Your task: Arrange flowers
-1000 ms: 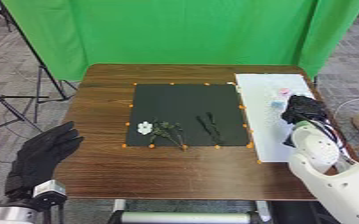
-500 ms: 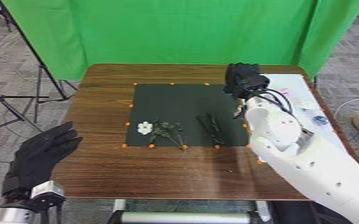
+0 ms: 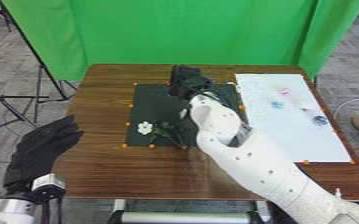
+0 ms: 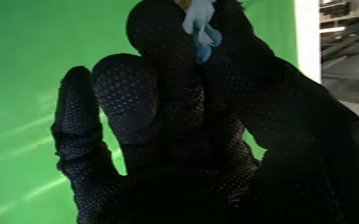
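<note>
A green curtain (image 3: 184, 35) hangs behind the brown wooden table (image 3: 95, 172), with grey carpet around it; we see a black mat (image 3: 151, 110) in the table's middle, orange dots along its edges, and a white sheet (image 3: 286, 135) to its right. On the mat's near left part lies a white flower (image 3: 144, 128), its open face turned up, and just beside it on the right a leafy green sprig (image 3: 163, 131), whose long axis slants from its leaves toward the mat's near edge and somewhat to the right. Our right hand (image 3: 188, 80) is over the far part of the mat, its arm slanting in from the near right. In the right wrist view we find it pinching a blue-white flower (image 4: 202, 37) between thumb and fingertip; the flower's long axis runs roughly along the fingers, with pale blue petals pointing back toward the palm. The other fingers are only gently bent. Our left hand (image 3: 40, 145) is at the table's left edge, open, its fingers loosely straight and pointing forward and inward. On the sheet we make out a pink flower (image 3: 285, 91) toward the far end, a small blue flower (image 3: 278, 105) nearer to us, a whitish flower (image 3: 305, 106) to the right of that, and a grey-blue flower (image 3: 320, 120) near the right edge.
</note>
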Action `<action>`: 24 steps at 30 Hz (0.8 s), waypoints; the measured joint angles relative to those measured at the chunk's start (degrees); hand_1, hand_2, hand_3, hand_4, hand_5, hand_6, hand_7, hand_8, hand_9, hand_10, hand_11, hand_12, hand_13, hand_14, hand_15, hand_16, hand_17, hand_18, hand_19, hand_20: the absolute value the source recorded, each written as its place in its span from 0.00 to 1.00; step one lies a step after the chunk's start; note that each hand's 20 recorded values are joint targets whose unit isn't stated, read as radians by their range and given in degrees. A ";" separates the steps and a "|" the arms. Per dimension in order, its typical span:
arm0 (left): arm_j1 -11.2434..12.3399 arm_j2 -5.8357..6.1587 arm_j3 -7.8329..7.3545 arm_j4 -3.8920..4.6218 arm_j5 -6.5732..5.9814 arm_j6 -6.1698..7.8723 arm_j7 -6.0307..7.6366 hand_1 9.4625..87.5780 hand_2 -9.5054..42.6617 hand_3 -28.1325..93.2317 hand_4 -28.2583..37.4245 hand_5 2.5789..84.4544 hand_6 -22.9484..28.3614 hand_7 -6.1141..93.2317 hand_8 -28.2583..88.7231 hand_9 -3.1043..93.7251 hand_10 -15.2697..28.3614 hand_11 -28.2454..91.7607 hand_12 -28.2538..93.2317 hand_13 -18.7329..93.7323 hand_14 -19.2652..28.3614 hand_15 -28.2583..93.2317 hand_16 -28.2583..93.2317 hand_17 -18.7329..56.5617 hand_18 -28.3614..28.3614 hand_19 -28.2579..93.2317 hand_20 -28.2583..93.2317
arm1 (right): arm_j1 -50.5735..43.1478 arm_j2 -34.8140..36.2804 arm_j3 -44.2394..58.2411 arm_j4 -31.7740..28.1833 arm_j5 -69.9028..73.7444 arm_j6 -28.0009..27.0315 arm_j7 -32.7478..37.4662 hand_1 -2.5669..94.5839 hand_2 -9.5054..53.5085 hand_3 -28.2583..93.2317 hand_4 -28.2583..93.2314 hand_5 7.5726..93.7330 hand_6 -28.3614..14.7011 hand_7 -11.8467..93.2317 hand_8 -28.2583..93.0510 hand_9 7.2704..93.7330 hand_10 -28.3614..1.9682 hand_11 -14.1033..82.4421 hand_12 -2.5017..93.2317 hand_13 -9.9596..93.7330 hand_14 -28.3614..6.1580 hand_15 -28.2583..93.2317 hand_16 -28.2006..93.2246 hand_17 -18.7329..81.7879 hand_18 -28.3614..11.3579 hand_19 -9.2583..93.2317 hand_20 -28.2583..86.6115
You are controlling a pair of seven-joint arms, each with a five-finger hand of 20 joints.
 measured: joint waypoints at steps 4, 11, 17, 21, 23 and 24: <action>-1.68 0.23 0.81 0.59 0.02 -0.29 -0.12 0.23 0.28 0.91 0.24 0.52 0.71 0.19 0.17 0.42 0.85 0.52 0.30 0.40 1.00 0.70 0.13 0.12 0.88 0.70 0.33 | -1.23 -3.54 0.10 1.73 0.53 -0.23 0.47 0.58 0.00 0.87 0.00 0.84 0.67 0.36 0.25 0.92 0.71 0.44 0.43 0.75 0.64 0.79 0.51 0.39 0.12 0.85 0.56; -4.66 1.11 2.69 1.57 0.00 -0.39 -0.02 0.23 0.28 0.91 0.24 0.52 0.71 0.18 0.17 0.42 0.85 0.52 0.30 0.40 1.00 0.70 0.13 0.12 0.88 0.70 0.33 | -3.27 -8.44 0.80 4.84 0.83 -0.36 1.93 0.58 0.00 0.86 0.00 0.83 0.68 0.37 0.25 0.91 0.72 0.44 0.43 0.75 0.65 0.79 0.51 0.39 0.14 0.85 0.56; -6.03 1.74 4.10 2.02 -0.38 -0.41 0.87 0.23 0.28 0.91 0.24 0.52 0.71 0.19 0.17 0.42 0.85 0.52 0.30 0.40 1.00 0.70 0.13 0.12 0.88 0.70 0.33 | -4.22 -10.10 1.49 6.23 0.83 -0.35 3.50 0.57 0.00 0.86 0.00 0.81 0.67 0.37 0.24 0.90 0.72 0.43 0.42 0.73 0.66 0.79 0.51 0.38 0.15 0.84 0.56; -6.03 2.63 4.63 2.16 -0.93 -0.34 1.70 0.23 0.28 0.91 0.24 0.52 0.71 0.19 0.17 0.42 0.85 0.52 0.30 0.40 1.00 0.70 0.13 0.12 0.88 0.70 0.33 | -4.49 -10.64 2.16 7.28 0.89 -0.28 4.71 0.55 0.00 0.85 0.00 0.78 0.66 0.37 0.23 0.89 0.72 0.41 0.42 0.71 0.66 0.78 0.50 0.37 0.16 0.84 0.55; -6.03 3.13 4.88 2.26 -1.43 -0.23 2.27 0.23 0.28 0.91 0.24 0.52 0.71 0.19 0.17 0.42 0.85 0.52 0.30 0.40 1.00 0.70 0.13 0.12 0.88 0.70 0.33 | -4.49 -10.73 2.25 7.73 1.09 -0.06 5.29 0.53 0.00 0.84 0.00 0.76 0.66 0.38 0.22 0.87 0.72 0.40 0.41 0.70 0.64 0.79 0.49 0.37 0.17 0.84 0.55; -6.02 3.46 5.03 2.31 -1.70 -0.17 2.57 0.23 0.28 0.91 0.24 0.52 0.71 0.19 0.17 0.42 0.85 0.52 0.30 0.40 1.00 0.70 0.13 0.12 0.88 0.70 0.33 | -4.49 -10.77 2.27 7.91 1.28 0.10 5.53 0.53 0.00 0.84 0.00 0.75 0.66 0.38 0.21 0.87 0.72 0.40 0.40 0.70 0.63 0.79 0.48 0.37 0.17 0.84 0.55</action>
